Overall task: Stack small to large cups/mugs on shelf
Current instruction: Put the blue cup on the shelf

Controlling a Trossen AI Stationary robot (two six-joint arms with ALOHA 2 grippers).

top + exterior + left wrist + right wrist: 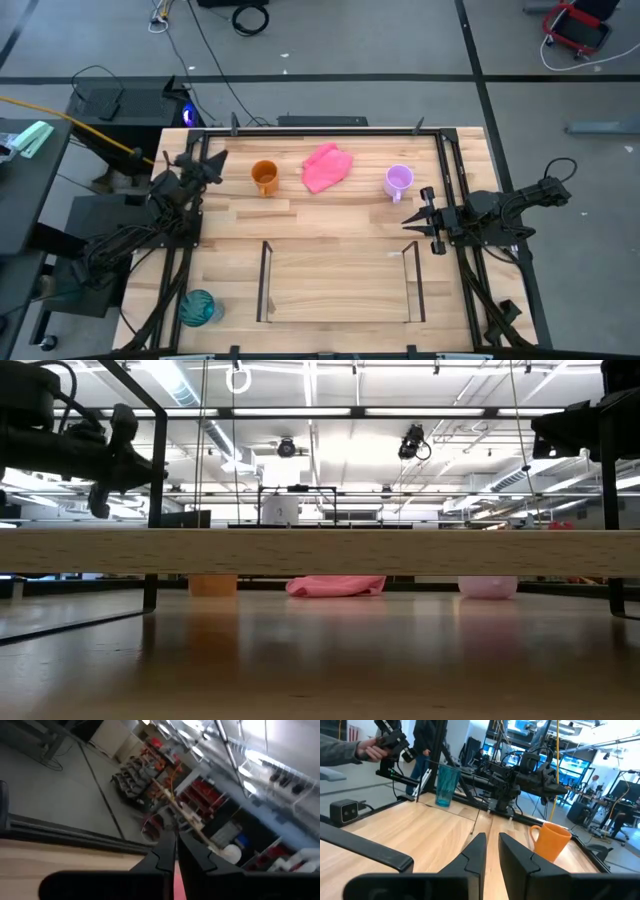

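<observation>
The orange mug (264, 177) stands upright at the far left of the table, and the lilac mug (398, 181) stands at the far right. The pink cloth (326, 167) lies between them. The teal tumbler (198, 308) stands upright at the near left corner, also visible in the right wrist view (448, 785). The shelf (266, 280) sits at the near middle and holds no cup. My left gripper (218, 160) hovers shut at the far left edge, left of the orange mug. My right gripper (410, 226) hovers slightly open near the right edge, just nearer than the lilac mug.
In the low view the shelf's wooden plank (320, 550) crosses the picture, and the mugs' bases and the cloth (335, 586) show under it. A dark metal frame (445, 170) borders the table. A person's hand (365, 750) holds a device beyond the table's near side.
</observation>
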